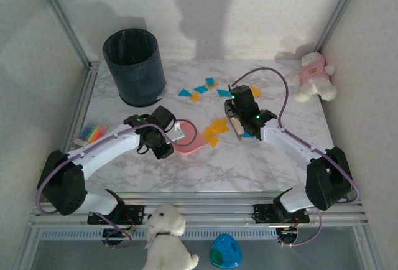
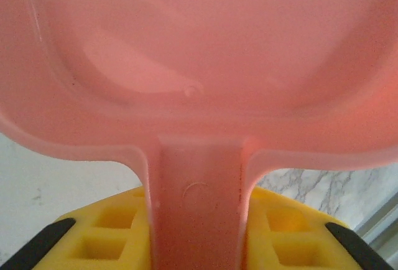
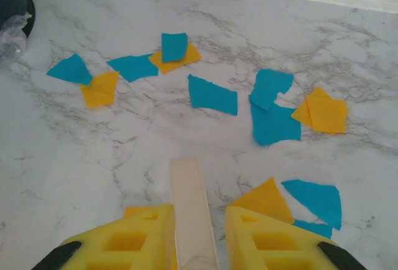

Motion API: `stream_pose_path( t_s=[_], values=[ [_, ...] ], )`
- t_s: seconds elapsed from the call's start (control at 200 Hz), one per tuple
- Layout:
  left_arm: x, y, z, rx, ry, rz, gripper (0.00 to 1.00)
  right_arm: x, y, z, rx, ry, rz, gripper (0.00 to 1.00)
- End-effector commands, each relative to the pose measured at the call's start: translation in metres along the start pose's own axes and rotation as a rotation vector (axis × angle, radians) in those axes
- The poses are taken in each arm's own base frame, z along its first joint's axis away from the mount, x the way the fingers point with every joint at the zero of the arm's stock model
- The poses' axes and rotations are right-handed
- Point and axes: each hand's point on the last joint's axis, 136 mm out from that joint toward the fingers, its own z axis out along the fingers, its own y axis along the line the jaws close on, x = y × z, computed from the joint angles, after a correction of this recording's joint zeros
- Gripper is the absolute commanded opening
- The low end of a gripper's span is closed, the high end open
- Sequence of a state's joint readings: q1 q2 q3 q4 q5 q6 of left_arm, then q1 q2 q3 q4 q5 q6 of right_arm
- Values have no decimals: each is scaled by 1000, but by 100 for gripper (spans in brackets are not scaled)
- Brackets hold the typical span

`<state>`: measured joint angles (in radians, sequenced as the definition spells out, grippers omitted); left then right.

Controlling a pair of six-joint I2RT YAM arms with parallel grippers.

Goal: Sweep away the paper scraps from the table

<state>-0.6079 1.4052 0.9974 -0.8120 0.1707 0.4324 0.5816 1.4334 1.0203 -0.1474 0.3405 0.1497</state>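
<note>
Left pincer (image 2: 199,236) clamps the pink dustpan (image 2: 199,65) by its handle. Right pincer (image 3: 196,239) squeezes a pale flat stick (image 3: 188,189), paper scraps (image 3: 212,94) strewn across the surface (image 3: 93,158) ahead.

The white marble-patterned table (image 1: 261,158) carries orange and blue paper scraps (image 1: 214,132), scattered around the middle of the frame. A dark round bin (image 1: 135,68) stands upper left. A pack of coloured sticky notes (image 1: 93,133) lies at the left edge, a pink dustpan (image 1: 189,144) just left of centre, and a pink-and-white plush toy (image 1: 314,76) upper right.
</note>
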Motion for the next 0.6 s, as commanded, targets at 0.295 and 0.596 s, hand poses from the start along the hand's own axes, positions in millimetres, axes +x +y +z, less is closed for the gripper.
stream_pose_path(
  t_s=[0.295, 0.596],
  values=[
    [12, -8, 21, -20, 172, 109, 0, -5, -13, 1, 85, -32, 60, 0],
    [10, -13, 35, -3, 229, 135, 0, 6, -2, 8, 38, -9, 35, 0]
  ],
)
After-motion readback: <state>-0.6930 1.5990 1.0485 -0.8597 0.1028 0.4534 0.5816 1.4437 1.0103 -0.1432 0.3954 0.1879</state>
